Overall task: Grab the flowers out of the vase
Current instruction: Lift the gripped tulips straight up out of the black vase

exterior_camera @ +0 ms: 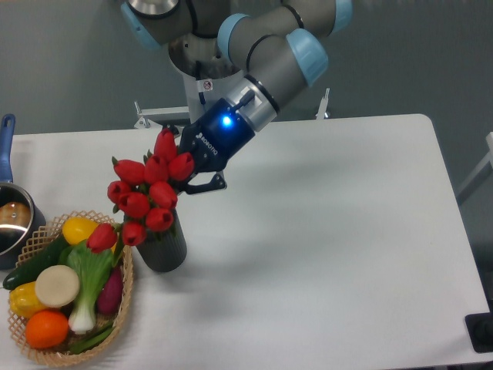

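Note:
The flowers [146, 196], a bunch of red tulip buds, hang tilted to the left above the vase [163, 248], a dark grey ribbed cylinder standing upright on the white table. Their lower ends still reach into or just over the vase's mouth; the stems are hidden behind the buds. My gripper [187, 179] comes in from the upper right and is shut on the flowers near the top of the bunch, with one dark finger [206, 185] showing beside the buds.
A wicker basket [123, 293] of vegetables and fruit sits directly left of the vase, touching or nearly touching it. A blue-handled metal pot [11, 223] stands at the left edge. White table [331, 247] stretches to the right.

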